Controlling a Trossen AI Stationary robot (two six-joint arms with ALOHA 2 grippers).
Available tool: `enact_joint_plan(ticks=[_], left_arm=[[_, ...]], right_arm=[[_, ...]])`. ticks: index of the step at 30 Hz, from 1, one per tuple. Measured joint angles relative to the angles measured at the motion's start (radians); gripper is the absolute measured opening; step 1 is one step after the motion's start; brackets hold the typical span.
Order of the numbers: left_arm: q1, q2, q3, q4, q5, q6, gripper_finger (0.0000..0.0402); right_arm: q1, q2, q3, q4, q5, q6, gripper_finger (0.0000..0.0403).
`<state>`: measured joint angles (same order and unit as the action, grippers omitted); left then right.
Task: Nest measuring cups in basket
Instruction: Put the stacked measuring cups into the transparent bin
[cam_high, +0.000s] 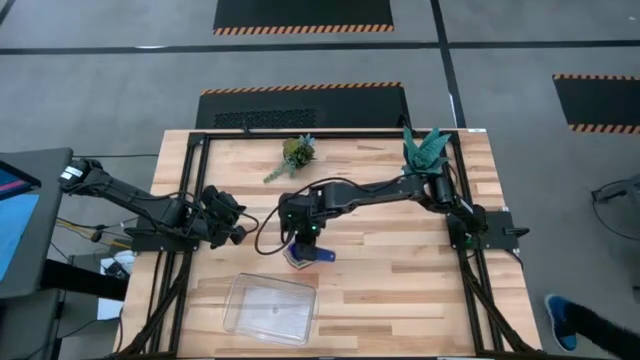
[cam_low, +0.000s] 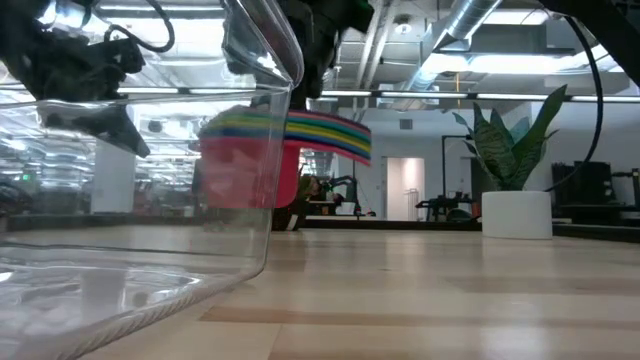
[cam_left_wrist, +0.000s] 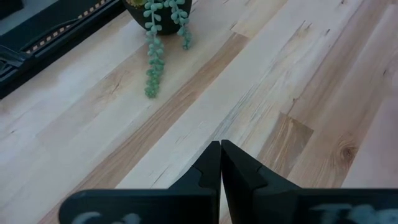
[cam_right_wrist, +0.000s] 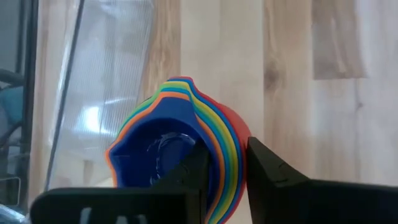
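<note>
My right pincer (cam_right_wrist: 225, 168) grips the rim of the nested measuring cups (cam_right_wrist: 177, 140), lifted just beyond the clear basket (cam_high: 270, 305). I should carry them level over it before lowering. My left pincer (cam_left_wrist: 221, 163) waits closed at the table's left.

- No readable text, label, brand, number or sign anywhere in these views.
- The floor beyond the table carries striped orange-and-black hazard edging (cam_high: 300, 30) on its dark mats; that is a pattern only, no words.
- The nested measuring cups (cam_right_wrist: 180, 143) show a faint embossed mark in the inner blue cup, too blurred to read.
- The screen at the left edge (cam_high: 12, 185) shows only colour, nothing legible.
</note>
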<state>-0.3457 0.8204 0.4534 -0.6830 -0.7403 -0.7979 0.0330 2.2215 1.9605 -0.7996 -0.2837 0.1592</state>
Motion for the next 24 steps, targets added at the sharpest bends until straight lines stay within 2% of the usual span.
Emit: enact_joint_plan(ticks=[5, 13, 18, 24], left_arm=[[0.0, 0.0, 0.0, 0.0, 0.0, 0.0, 0.0], [0.0, 0.0, 0.0, -0.002, -0.005, 0.0, 0.0], [0.0, 0.0, 0.0, -0.002, -0.005, 0.0, 0.0], [0.0, 0.0, 0.0, -0.002, -0.005, 0.001, 0.0]], right_arm=[[0.012, 0.0, 0.092, -0.125, 0.052, -0.011, 0.0077], [0.065, -0.001, 0.262, -0.241, 0.052, -0.01, 0.0077], [0.109, -0.003, 0.344, -0.243, 0.053, 0.016, 0.0077], [0.17, -0.001, 0.351, -0.163, 0.088, 0.059, 0.0077]])
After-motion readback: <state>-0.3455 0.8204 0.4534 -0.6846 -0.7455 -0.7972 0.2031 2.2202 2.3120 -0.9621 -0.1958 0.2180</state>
